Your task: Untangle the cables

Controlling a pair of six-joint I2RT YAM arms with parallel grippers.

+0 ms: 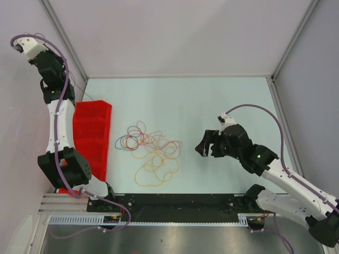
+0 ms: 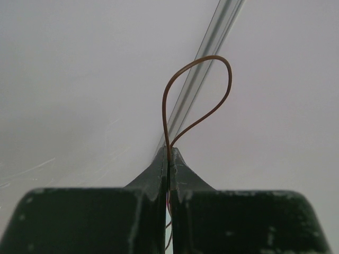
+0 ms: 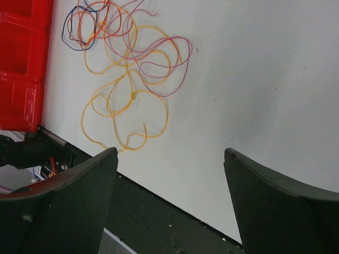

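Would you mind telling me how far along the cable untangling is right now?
Done: little; no cable lies clearly separated. In hand: the left gripper is shut on one thin brown cable, held high at the far left. Left: the tangle of orange, red, blue and purple cables lies overlapped, and the right gripper hangs open beside it, empty.

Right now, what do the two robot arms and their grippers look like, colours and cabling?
The left arm and right arm have white shells alternating with black joint housings, and a thin lilac hose runs along each. A green light glows on the right arm. The left gripper and right gripper have dark, matte, wedge-shaped fingers with light scuffs.
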